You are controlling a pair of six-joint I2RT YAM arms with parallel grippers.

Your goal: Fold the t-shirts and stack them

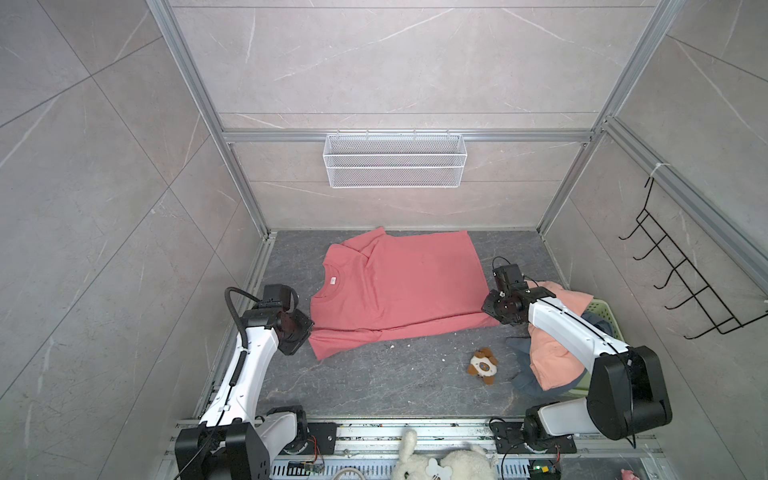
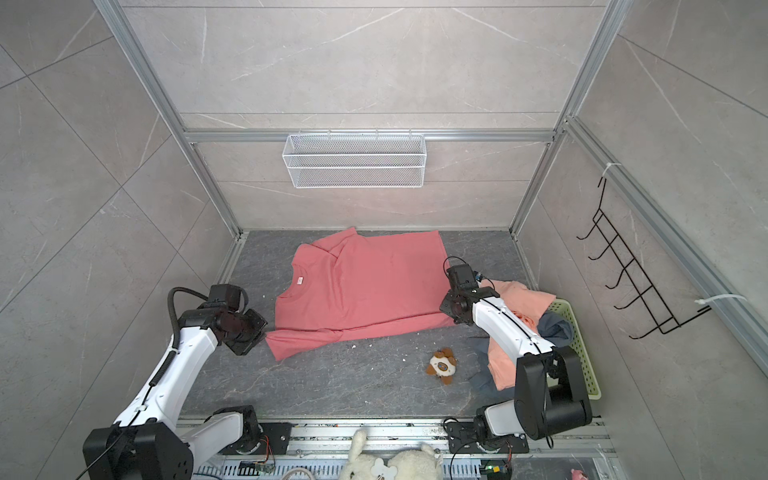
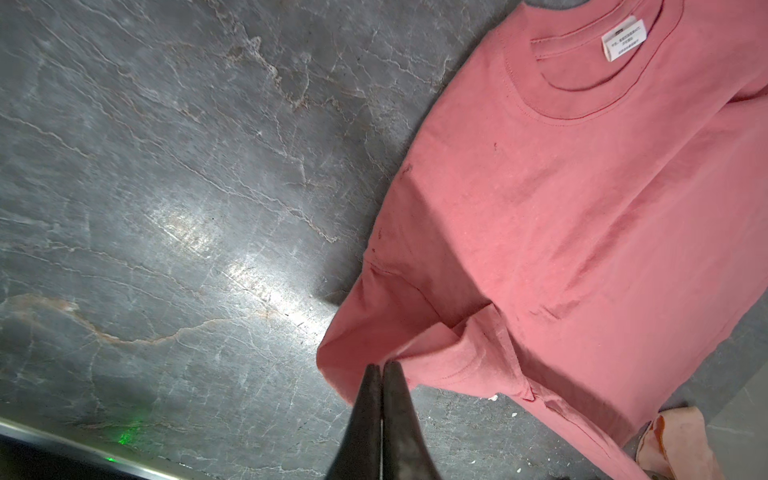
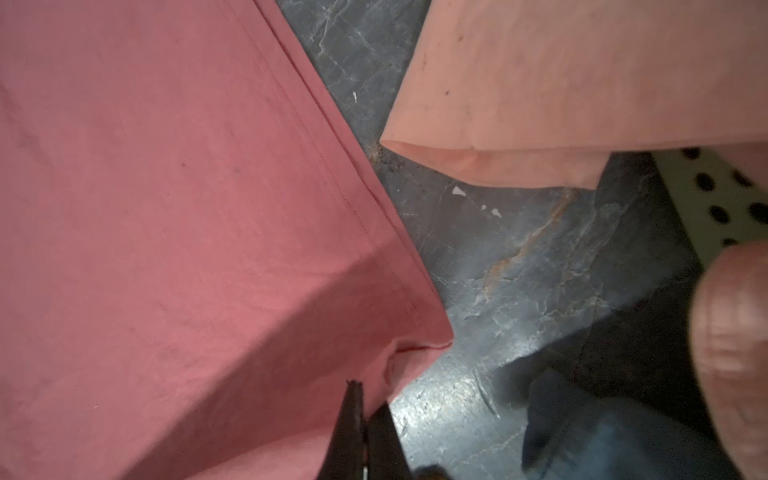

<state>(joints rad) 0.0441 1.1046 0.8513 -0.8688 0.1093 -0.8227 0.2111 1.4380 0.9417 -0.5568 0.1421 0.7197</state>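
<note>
The coral shirt lies spread mid-frame in both top views; left gripper is clamped on its sleeve, right gripper on its hem corner (peach shirt heaped at lower right).

The dark grey, veined table carries a red tee spread flat from its middle toward 12 o'clock, collar toward 9. A toy lies at 5 o'clock, apart from it. A basket stands at 3 to 4 o'clock; a peach tee and a blue-grey tee spill from it onto the table. White crumbs lie just beside the red tee's 6 o'clock edge.
</note>
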